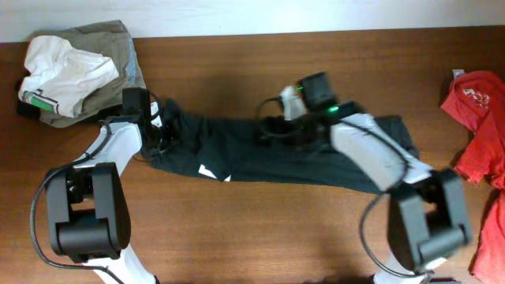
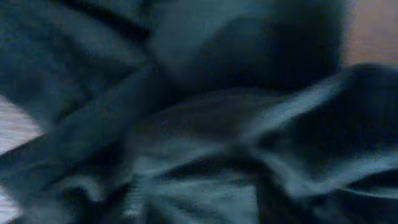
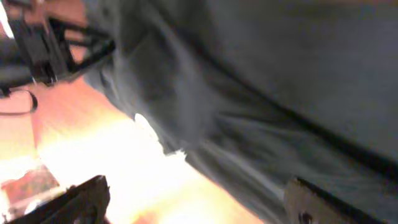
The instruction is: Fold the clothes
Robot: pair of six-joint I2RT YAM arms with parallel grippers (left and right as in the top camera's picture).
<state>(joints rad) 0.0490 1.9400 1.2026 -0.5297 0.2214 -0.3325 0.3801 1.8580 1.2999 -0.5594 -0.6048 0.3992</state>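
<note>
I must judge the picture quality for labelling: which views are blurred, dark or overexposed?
Overhead view: fairly sharp and evenly lit, though the black T-shirt shows few folds. Left wrist view: dark, badly blurred, only cloth. Right wrist view: motion-blurred, with the table washed out by glare.

Robot lab, wooden table [image 1: 260, 237]

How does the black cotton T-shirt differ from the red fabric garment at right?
The black cotton T-shirt lies mid-table as a long band; the red fabric garment sits bunched, cut by the frame edge. White print shows at the T-shirt's lower edge, near the red garment's top. Both lie on the wooden table.
</note>
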